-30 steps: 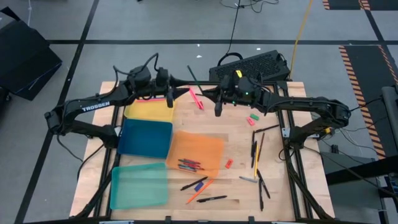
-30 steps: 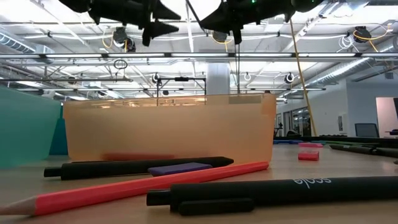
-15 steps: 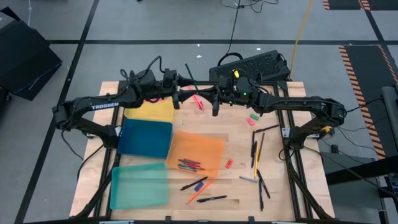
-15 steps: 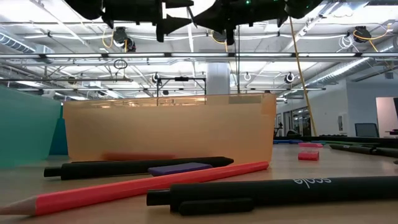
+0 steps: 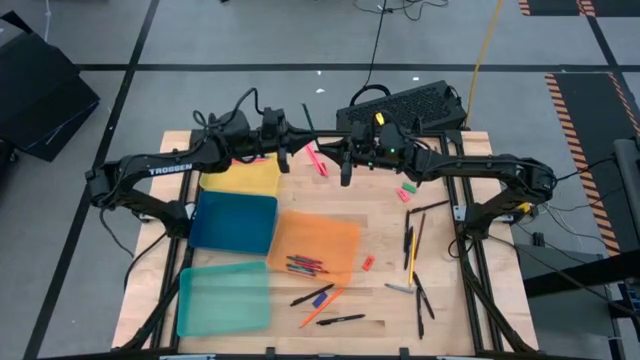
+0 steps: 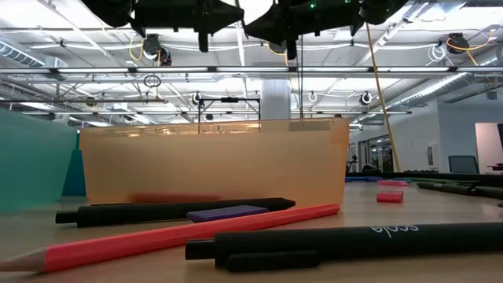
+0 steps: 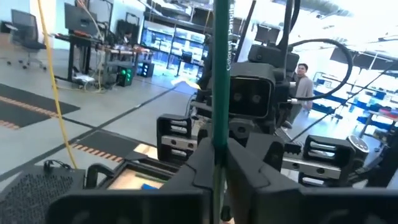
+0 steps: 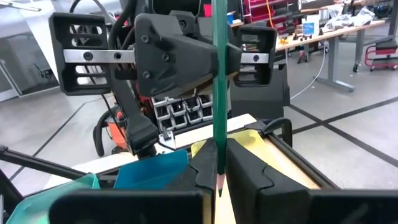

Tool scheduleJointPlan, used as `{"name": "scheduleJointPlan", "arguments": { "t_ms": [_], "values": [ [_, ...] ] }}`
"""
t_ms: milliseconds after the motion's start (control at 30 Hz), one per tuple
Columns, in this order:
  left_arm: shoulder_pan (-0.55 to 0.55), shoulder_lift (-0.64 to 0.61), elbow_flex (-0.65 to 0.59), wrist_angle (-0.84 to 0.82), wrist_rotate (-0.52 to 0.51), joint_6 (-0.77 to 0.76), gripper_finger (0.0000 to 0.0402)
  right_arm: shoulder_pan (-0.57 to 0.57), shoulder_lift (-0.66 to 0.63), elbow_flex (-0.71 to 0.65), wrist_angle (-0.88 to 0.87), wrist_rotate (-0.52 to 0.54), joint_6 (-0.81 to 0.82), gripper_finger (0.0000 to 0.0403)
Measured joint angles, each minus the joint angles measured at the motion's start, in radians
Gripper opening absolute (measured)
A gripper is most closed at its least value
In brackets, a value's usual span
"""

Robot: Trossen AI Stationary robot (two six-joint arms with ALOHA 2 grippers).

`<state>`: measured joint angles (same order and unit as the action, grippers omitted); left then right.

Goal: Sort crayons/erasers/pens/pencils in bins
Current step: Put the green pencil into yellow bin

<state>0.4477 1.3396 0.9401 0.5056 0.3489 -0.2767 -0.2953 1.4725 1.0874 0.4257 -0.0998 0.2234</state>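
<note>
- Green pencil (image 8: 218,93) stands upright in the air over the far middle of the table (image 5: 385,225), sharpened tip down, just beyond the yellow bin (image 5: 240,178).
- My right gripper (image 8: 217,168) pinches it low down; the tip shows just under my fingers.
- My left gripper (image 7: 219,168) faces the right one from the other side, its fingers pressed in against the same stick, which rises well above them.
- Both my arms reach in from their sides and meet there, well above the wood.
- On the table under the two grippers lies a pink pencil (image 5: 318,160).
- My dark blue bin (image 5: 232,222) sits just nearer than the yellow one, and the teal bin (image 5: 222,297) nearer again.
- My orange bin (image 5: 315,240) sits beside the blue one and holds a few sticks in its near corner.
- Two erasers (image 5: 405,190), one green and one red, lie on the right; another red eraser (image 5: 367,262) lies just beside the orange bin.
- Dark pens (image 5: 410,245) lie scattered on the right part of the table, and more sticks lie near its front edge.
</note>
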Motion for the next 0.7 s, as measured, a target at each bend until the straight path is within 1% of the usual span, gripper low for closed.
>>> {"name": "scheduleJointPlan", "arguments": {
  "t_ms": [100,200,300,400,467,567,633,700],
  "values": [
    [0.0,-0.001,0.0,0.0,-0.004,0.002,0.0025,-0.002,0.0,0.0,0.002,0.018,-0.004,0.0017],
    [0.0,-0.001,0.0,-0.005,-0.01,-0.013,0.0027,-0.004,0.0,0.0,0.0,0.024,-0.005,0.0029],
    [0.01,-0.008,0.0,-0.037,-0.009,-0.009,0.0012,-0.004,-0.002,0.002,-0.012,0.025,-0.007,0.0057],
    [0.042,-0.035,0.0,-0.128,-0.019,0.022,0.0012,-0.004,-0.004,0.002,-0.083,0.026,-0.001,0.0096],
    [0.071,-0.068,0.0,-0.24,-0.057,0.052,0.0015,-0.005,-0.004,0.007,-0.17,0.026,0.01,0.012],
    [0.122,-0.117,0.0,-0.45,-0.117,0.126,0.0015,-0.006,-0.004,0.051,-0.353,0.026,0.015,0.0151],
    [0.161,-0.147,0.0,-0.628,-0.189,0.2,0.0012,-0.006,-0.006,0.082,-0.465,0.046,-0.011,0.0164],
    [0.196,-0.153,0.0,-0.809,-0.293,0.278,0.0012,-0.002,-0.006,0.104,-0.545,0.077,-0.05,0.017]
  ]
}}
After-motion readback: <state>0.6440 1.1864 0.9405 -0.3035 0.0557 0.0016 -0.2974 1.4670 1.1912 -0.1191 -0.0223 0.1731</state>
